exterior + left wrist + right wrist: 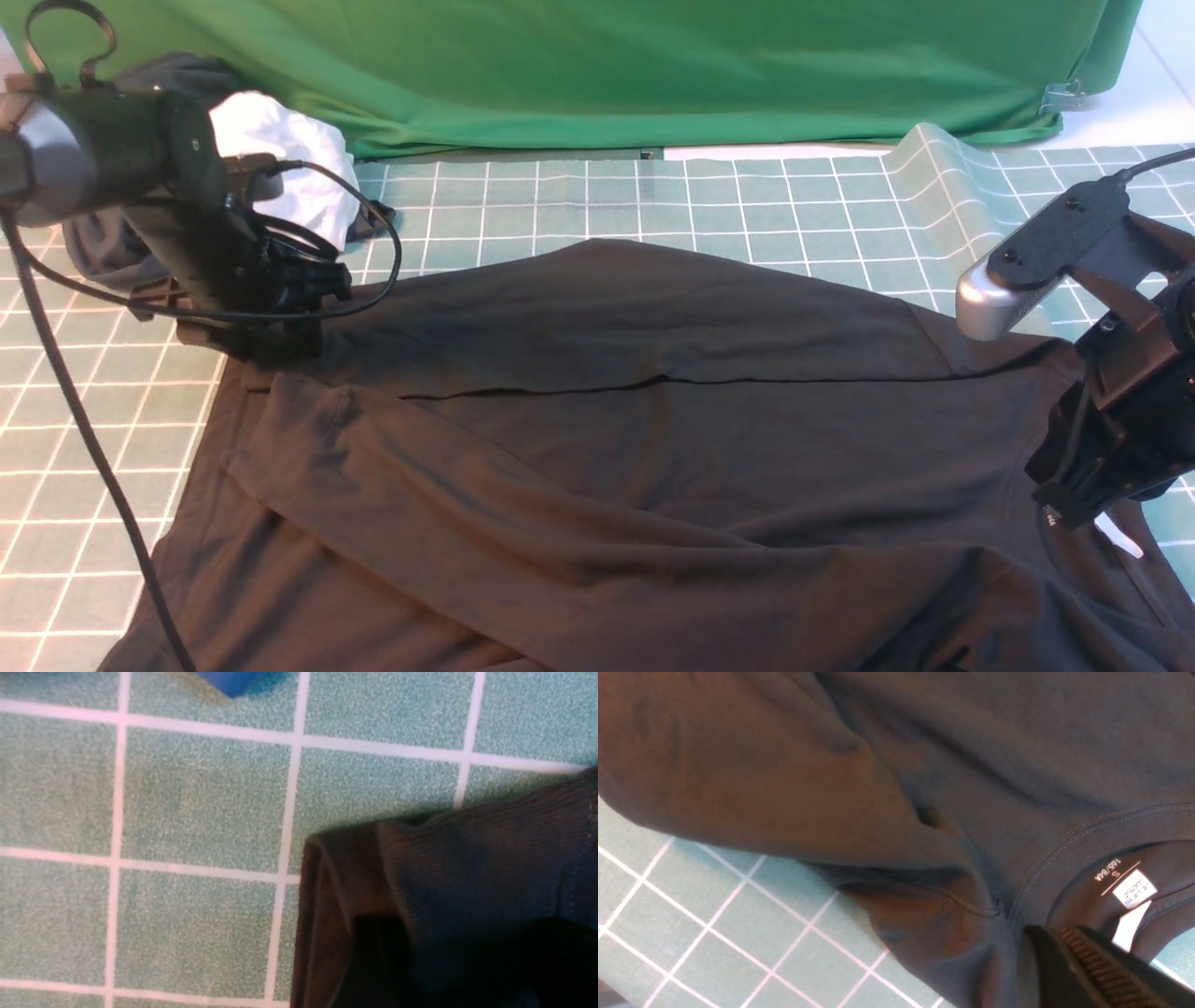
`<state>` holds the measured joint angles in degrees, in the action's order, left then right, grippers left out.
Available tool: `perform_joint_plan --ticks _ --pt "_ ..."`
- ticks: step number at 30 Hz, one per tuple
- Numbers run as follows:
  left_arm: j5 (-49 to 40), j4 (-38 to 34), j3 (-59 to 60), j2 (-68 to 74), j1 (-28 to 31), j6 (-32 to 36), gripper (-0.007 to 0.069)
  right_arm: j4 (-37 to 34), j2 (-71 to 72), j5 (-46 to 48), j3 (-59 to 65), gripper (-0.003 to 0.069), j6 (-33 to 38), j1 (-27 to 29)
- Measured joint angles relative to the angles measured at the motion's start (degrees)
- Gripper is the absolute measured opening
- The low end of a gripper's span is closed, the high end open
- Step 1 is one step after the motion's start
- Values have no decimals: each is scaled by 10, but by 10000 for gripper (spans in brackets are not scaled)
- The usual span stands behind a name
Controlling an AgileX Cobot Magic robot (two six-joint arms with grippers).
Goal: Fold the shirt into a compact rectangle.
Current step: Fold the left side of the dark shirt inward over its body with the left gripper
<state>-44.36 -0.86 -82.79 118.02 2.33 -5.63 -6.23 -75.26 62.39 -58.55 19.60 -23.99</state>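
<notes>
Shirt; L pincer low, R pincer raised

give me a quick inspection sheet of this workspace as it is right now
surface: teal cutting mat with white grid, rippled at far right
job's things: black long-sleeved shirt spread out, a sleeve lying across the body, white neck tag showing
clutter: bundled grey and white garments, far left
grippers: left gripper low at the shirt's far left corner, jaws unclear; right gripper shut at the collar, grip on cloth unclear
cables: black cable hanging from left arm across the mat
surroundings: bright green cloth draped behind
</notes>
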Motion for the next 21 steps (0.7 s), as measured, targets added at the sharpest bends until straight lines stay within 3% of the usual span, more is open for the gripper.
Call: perform_joint_plan --ticks 3,4,5,6,10,21 --pt "1 -6 0 0 0 2 351 -1 0 0 0 51 0 0" --pt "-2 -6 0 0 0 3 260 0 0 0 0 51 0 0" --pt "-15 -5 -2 0 0 10 114 -1 0 0 0 51 0 0" --pt "-23 -6 -4 0 0 13 64 -1 0 0 0 51 0 0" --pt "-55 -9 -6 -6 0 16 23 -2 0 0 0 51 0 0" --pt "-32 -7 -6 -100 0 7 21 -3 0 -10 0 57 0 0"
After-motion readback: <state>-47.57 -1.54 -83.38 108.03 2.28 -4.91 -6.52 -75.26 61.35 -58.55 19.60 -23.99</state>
